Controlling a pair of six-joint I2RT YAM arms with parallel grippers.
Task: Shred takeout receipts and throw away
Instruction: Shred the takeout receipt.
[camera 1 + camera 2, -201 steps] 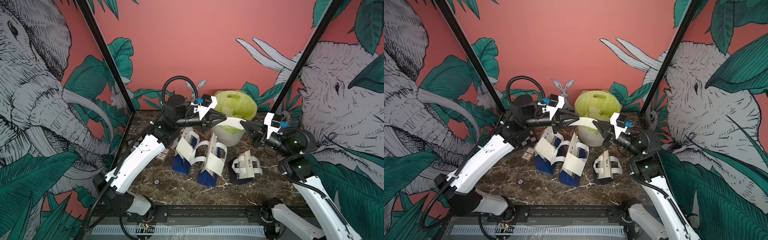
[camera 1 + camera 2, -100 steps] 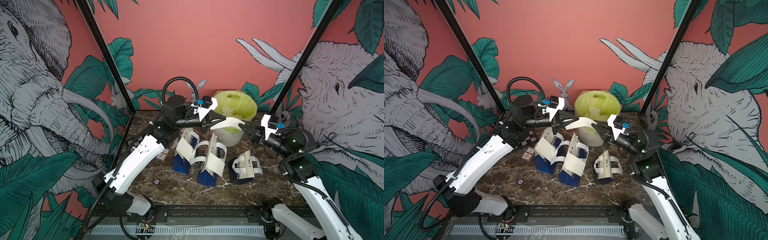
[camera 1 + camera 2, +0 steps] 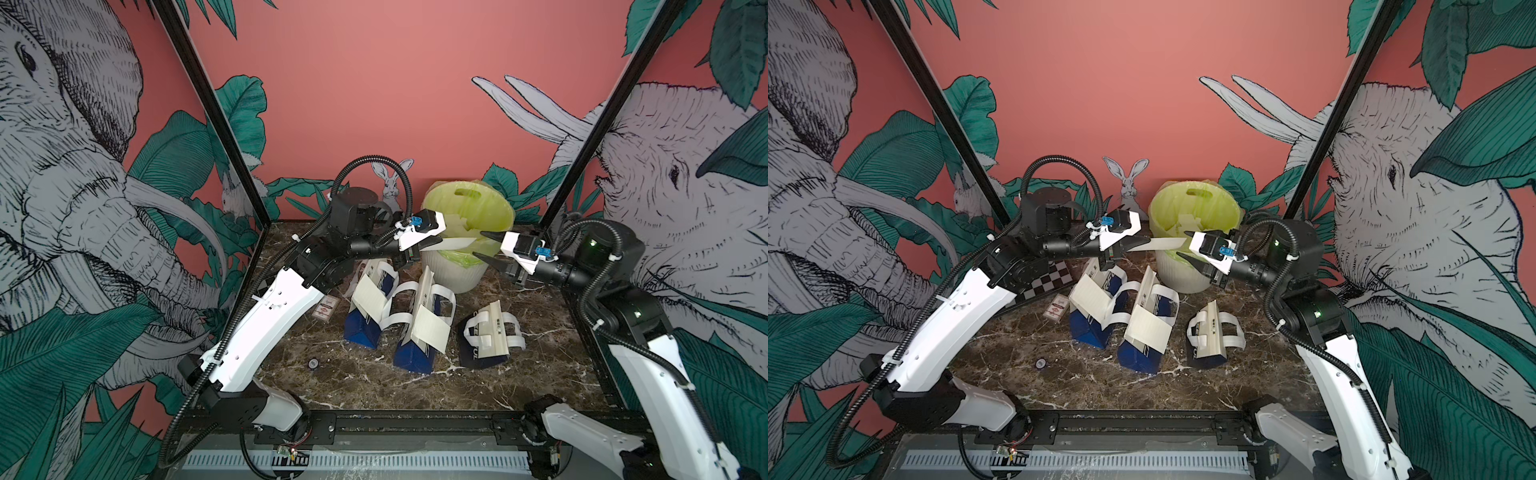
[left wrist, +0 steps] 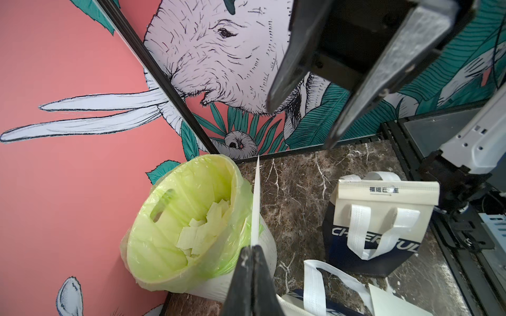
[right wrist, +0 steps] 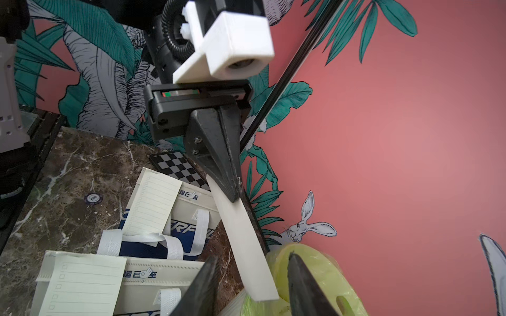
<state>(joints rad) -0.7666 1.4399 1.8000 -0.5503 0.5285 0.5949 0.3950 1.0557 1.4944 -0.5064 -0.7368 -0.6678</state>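
left gripper (image 4: 253, 249) is clamped on a receipt strip (image 5: 243, 235) over the bin (image 3: 453, 278), right gripper (image 5: 252, 258) has jaws apart around its free end

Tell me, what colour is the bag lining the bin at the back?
Translucent lime green liner, over a white bin; clearest in the left wrist view.

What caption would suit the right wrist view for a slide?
Left gripper pinches a receipt strip near the green-lined bin; right gripper open.
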